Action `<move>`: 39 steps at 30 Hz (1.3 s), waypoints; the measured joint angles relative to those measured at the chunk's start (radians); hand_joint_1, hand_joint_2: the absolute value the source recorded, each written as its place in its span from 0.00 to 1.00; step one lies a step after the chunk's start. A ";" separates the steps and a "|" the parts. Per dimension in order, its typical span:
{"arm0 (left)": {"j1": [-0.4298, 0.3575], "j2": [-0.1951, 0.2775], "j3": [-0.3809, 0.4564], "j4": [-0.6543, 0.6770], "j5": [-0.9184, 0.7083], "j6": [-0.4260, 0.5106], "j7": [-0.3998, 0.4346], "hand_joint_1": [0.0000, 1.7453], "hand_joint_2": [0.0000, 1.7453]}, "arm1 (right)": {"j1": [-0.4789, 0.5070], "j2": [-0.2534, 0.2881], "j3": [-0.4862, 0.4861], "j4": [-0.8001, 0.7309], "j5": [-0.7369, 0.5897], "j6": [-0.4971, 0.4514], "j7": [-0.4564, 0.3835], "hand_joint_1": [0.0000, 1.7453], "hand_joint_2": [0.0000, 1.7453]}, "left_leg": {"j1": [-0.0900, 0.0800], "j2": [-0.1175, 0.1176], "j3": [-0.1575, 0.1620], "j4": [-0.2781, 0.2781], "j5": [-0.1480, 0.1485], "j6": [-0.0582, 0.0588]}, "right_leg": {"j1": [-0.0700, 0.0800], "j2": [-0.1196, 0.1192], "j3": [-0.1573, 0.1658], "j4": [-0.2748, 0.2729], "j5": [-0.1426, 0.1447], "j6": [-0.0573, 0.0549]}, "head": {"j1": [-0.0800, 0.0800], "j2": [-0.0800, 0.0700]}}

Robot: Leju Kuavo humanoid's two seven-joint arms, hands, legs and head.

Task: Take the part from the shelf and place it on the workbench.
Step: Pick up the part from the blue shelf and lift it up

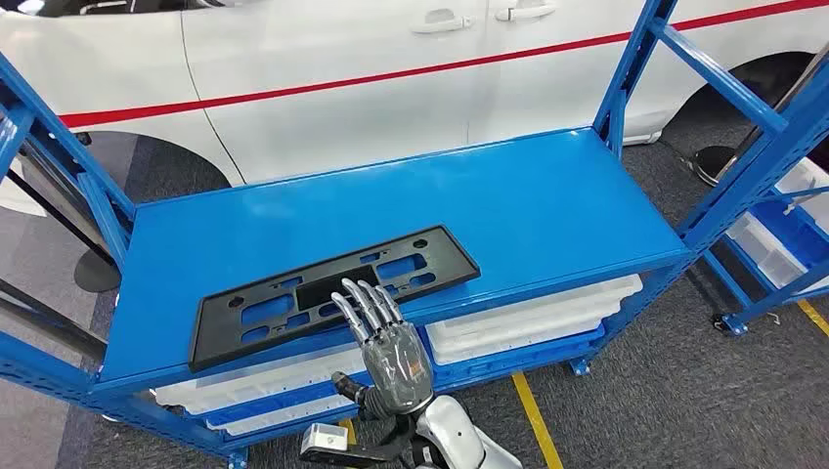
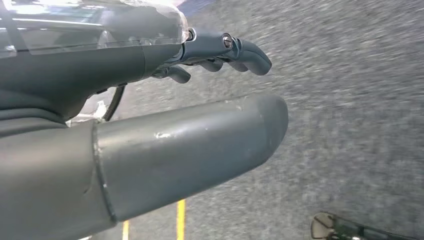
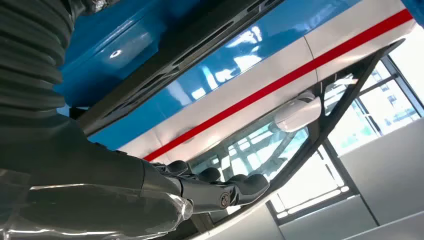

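Observation:
A flat black plastic part (image 1: 332,290) with several rectangular cut-outs lies on the top board of the blue shelf (image 1: 528,195), towards its front left. My right hand (image 1: 386,342) reaches up from below with its fingers stretched out over the part's near edge, holding nothing. In the right wrist view the part (image 3: 175,55) runs as a dark strip across the blue board, and the right hand (image 3: 150,195) lies spread beside it. My left hand (image 2: 150,125) hangs over grey floor, its fingers loosely bent and apart from the thumb, with nothing in it.
White trays (image 1: 547,313) sit on the lower shelf level. A white car with a red stripe (image 1: 391,68) stands just behind the shelf. Blue uprights (image 1: 626,78) frame the board's ends. A second blue rack (image 1: 782,225) is at the right. Yellow tape (image 1: 533,410) marks the grey floor.

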 joint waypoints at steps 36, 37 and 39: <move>0.001 0.006 -0.005 0.002 -0.044 -0.022 -0.025 0.00 0.00 | -0.071 -0.002 -0.047 0.161 0.107 0.053 0.103 0.00 1.00 | 0.013 0.000 0.022 -0.023 0.018 0.024 | -0.003 0.000 -0.045 0.049 -0.014 0.029 | 0.001 0.000; 0.001 0.005 -0.005 0.002 -0.044 -0.023 -0.025 0.00 0.00 | -0.072 -0.002 -0.049 0.162 0.107 0.055 0.103 0.00 1.00 | 0.014 0.001 0.022 -0.025 0.019 0.028 | -0.006 0.000 -0.069 0.103 -0.044 0.033 | 0.001 0.000; 0.000 0.005 -0.005 0.002 -0.045 -0.024 -0.025 0.00 0.00 | -0.072 -0.002 -0.050 0.166 0.107 0.060 0.103 0.00 1.00 | 0.014 0.002 0.020 -0.025 0.019 0.032 | -0.011 0.000 -0.133 0.232 -0.100 0.038 | 0.001 0.000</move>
